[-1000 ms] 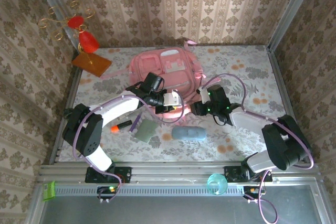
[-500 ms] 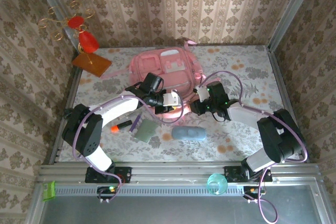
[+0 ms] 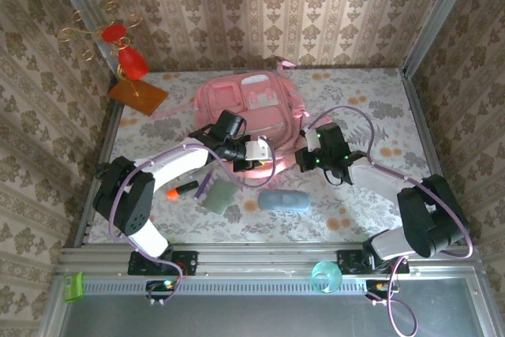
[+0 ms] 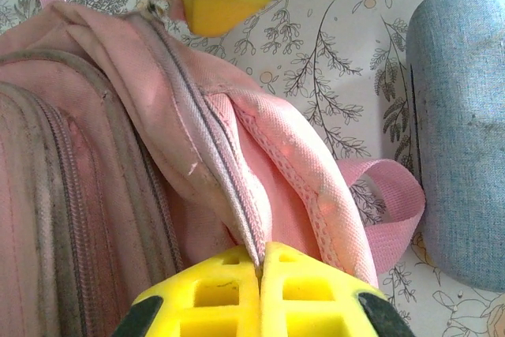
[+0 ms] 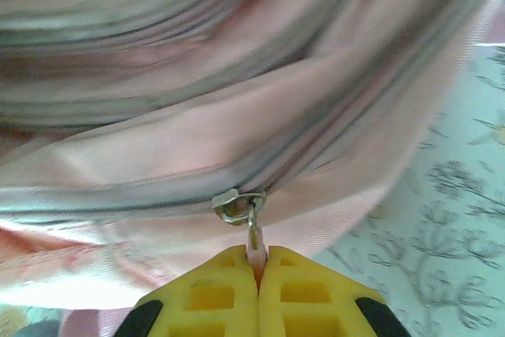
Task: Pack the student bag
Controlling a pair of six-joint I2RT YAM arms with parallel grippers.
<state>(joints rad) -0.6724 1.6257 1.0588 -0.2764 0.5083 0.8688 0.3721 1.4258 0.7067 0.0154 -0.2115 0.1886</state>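
Floral table (image 3: 379, 108): left pincer (image 4: 260, 249) pinches student bag (image 3: 245, 100); right pincer (image 5: 257, 258), zipper pull (image 5: 253, 233).

Your top camera looks steeply down from the near side, far enough back to take in the whole surface (image 3: 371, 100). Each wrist camera sits just behind its own hand, the left hand (image 4: 260, 262) and the right hand (image 5: 258, 270), very close to the student bag (image 3: 252, 104), which all three views share.

Bag (image 3: 252, 104) pink, zips (image 4: 225, 171) grey. Case (image 3: 285, 200) pale blue. Finger pads (image 5: 209, 293) yellow. Table cover (image 3: 371, 116) white, floral. Walls (image 3: 276, 5) beige damask stripes.
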